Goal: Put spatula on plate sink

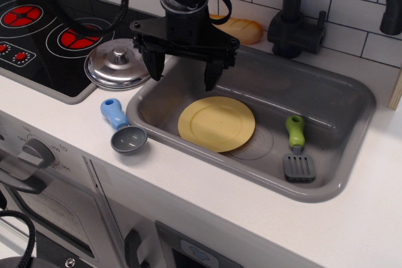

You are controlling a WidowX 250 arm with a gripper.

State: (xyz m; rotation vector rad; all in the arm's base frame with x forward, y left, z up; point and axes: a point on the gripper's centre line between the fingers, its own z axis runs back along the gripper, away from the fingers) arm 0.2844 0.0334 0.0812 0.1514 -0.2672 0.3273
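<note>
The spatula, green handle and dark grey slotted blade, lies in the right part of the grey sink, blade toward the front rim. The yellow plate lies flat on the sink floor, left of centre, partly over the drain mark. My gripper hangs open and empty over the sink's back left part, above and behind the plate. It is well to the left of the spatula.
A blue-handled grey scoop lies on the counter at the sink's left rim. A silver pot lid sits at the stovetop corner. A black faucet stands behind the sink, a bread roll beside it.
</note>
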